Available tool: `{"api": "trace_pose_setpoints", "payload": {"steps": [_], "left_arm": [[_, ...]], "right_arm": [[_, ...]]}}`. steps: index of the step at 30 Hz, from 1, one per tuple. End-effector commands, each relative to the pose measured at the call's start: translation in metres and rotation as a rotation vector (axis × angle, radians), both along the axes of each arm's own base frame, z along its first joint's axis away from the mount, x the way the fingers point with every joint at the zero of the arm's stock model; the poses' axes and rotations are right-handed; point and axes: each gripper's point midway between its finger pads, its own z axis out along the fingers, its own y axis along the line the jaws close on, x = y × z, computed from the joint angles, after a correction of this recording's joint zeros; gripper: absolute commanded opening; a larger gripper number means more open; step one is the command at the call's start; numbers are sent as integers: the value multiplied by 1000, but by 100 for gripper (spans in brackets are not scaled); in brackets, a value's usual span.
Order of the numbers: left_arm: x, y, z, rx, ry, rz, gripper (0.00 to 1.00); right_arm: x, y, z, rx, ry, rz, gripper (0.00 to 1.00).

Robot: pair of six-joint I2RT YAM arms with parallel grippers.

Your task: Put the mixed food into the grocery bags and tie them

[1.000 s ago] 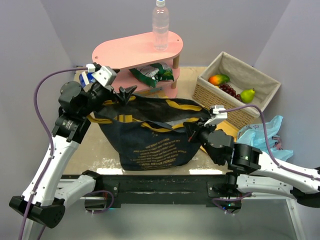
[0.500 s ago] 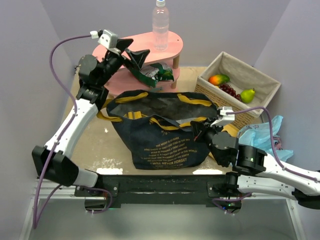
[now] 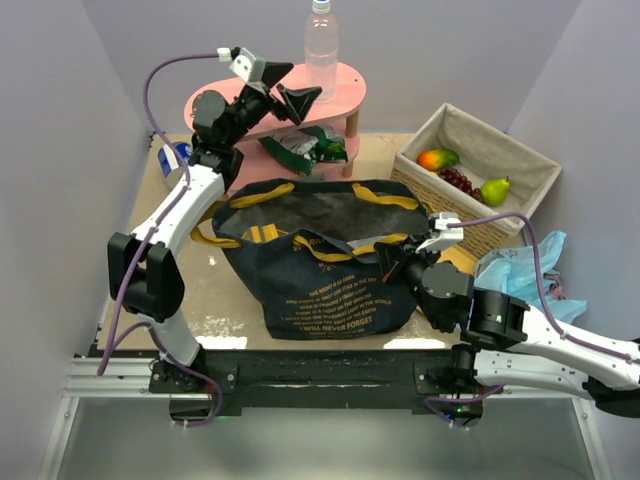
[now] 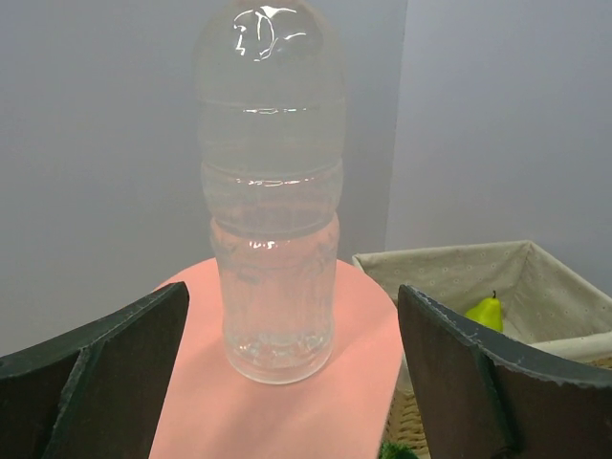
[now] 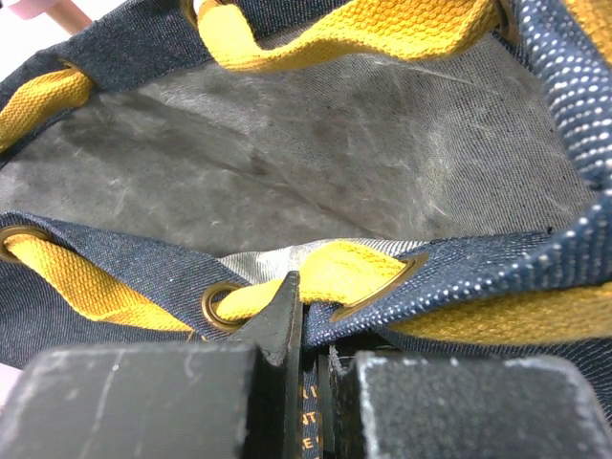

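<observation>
Walls [image 3: 60,90] of lilac grey are enclosing the tan surface [image 3: 195,295]. Left gripper [image 3: 292,84], jaws spread, is facing the water bottle [image 3: 320,50] standing on the pink shelf [image 3: 250,100]; right gripper [image 3: 396,262] is pinching the navy tote [image 3: 320,295] at its rim.

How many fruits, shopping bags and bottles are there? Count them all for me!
Fruits: 3 (mango, bunch of grapes, pear)
Shopping bags: 2 (navy tote, light-blue plastic bag)
Bottles: 1 (water bottle)
Total: 6
</observation>
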Motion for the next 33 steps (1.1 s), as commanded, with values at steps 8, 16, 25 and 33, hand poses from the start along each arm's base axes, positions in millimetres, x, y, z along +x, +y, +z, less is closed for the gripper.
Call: {"api": "trace_pose_setpoints", "payload": {"steps": [8,16,25,33], "left_arm": [[22,-21,16,50,-117,1,96],[35,-41,12,51,-123,-35,94],[13,-43,29,24,-214,-87,16],[-65,-37,84,-29,-367,-181,0]], "right_arm": [[4,3,6,30,-12,-16,0],[4,7,1,26,1,-12,0],[4,3,1,29,4,-28,0],[5,0,4,17,-8,-35,0]]}}
